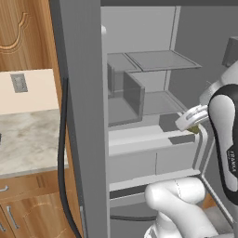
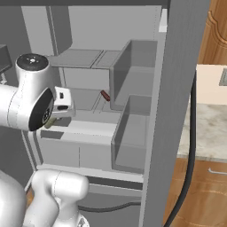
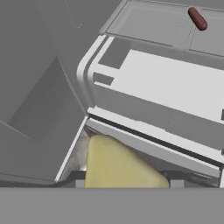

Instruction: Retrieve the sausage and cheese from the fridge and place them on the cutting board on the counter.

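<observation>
Left base view is showing the fridge (image 1: 139,83) standing open, its grey door edge rising between the arm and the tabletop (image 1: 28,139), which is lying well off to the left beyond that door. Inside, the grey shelves are leaving open room above the white drawer fronts, and the door bins are jutting in at the left of the opening. The end effector (image 1: 193,124) is hanging just in front of the shelf lip at the right of the opening, with clear air to its left. Its fingers are partly spread and pinching the cheese (image 3: 120,166), a yellowish wedge that is sitting between the dark tips in the hand view; in the right base view only an olive sliver of it (image 2: 49,122) is peeking below the wrist, so the contact itself is probably on both sides but is hard to confirm there. A small dark-red sausage (image 2: 105,95) is lying on the shelf further back, well apart from the end effector.
</observation>
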You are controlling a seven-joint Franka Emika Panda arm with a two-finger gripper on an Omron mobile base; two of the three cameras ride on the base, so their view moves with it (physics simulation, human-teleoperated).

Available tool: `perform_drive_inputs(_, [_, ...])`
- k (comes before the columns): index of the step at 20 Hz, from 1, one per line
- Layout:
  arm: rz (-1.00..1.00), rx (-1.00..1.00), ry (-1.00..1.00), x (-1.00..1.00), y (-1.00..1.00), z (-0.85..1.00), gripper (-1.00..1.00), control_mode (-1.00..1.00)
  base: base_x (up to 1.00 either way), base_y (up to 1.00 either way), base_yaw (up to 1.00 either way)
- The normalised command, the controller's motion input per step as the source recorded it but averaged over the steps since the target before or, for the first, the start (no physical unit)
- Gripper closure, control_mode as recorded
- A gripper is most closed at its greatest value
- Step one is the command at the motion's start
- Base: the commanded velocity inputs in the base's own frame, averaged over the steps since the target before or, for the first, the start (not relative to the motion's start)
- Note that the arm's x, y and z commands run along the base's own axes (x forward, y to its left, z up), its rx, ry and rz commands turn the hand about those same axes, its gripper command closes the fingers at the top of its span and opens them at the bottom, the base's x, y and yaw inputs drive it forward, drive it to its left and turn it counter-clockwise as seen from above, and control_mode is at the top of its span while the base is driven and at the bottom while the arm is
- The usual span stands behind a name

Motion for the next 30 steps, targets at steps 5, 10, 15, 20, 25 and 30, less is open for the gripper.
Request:
perform_drive_inputs(5, [-0.02,0.0,0.0,-0.25,-0.18,0.0,1.0,-1.0,0.0,0.0,0.0])
perform_drive_inputs(10, [0.0,0.0,0.0,-0.29,0.0,0.01,1.0,-1.0,0.0,0.0,0.0])
perform_drive_inputs(15, [0.0,0.0,0.0,0.0,0.0,0.0,1.0,-1.0,0.0,0.0,0.0])
perform_drive_inputs(20, [0.0,0.0,0.0,0.0,0.0,0.0,1.0,-1.0,0.0,0.0,0.0])
perform_drive_inputs(25, [0.0,0.0,0.0,0.0,0.0,0.0,1.0,1.0,-0.04,0.0,0.0])
perform_drive_inputs(30, [0.0,0.0,0.0,0.0,0.0,0.0,1.0,1.0,-0.71,0.0,0.0])
